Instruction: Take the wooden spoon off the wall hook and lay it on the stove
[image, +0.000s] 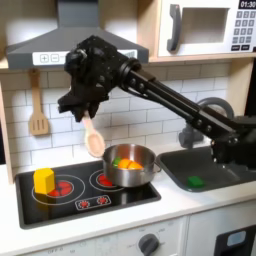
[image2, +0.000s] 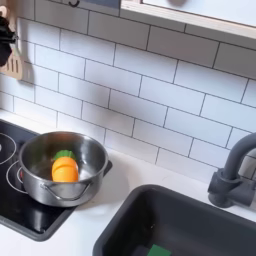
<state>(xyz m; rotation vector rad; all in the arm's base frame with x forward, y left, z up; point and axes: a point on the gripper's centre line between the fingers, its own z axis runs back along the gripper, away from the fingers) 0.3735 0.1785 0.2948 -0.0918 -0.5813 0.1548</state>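
Observation:
In the first exterior view my gripper (image: 82, 108) is shut on the top of the wooden spoon's handle, in front of the tiled wall. The wooden spoon (image: 93, 137) hangs from it, bowl down and slightly tilted. It is in the air above the black stove (image: 70, 205), just left of the steel pot (image: 130, 165). The stove's two red burner rings lie below; the pot stands on the right one. In the second exterior view the stove (image2: 12, 205) is at the lower left, under the pot (image2: 65, 165).
A slotted wooden spatula (image: 38, 112) hangs on the wall at the first exterior view's left. A yellow block (image: 44, 180) sits on the left burner. The pot holds orange and green toy food (image2: 65, 168). The sink (image: 215, 175) and faucet (image2: 235, 180) are on the right.

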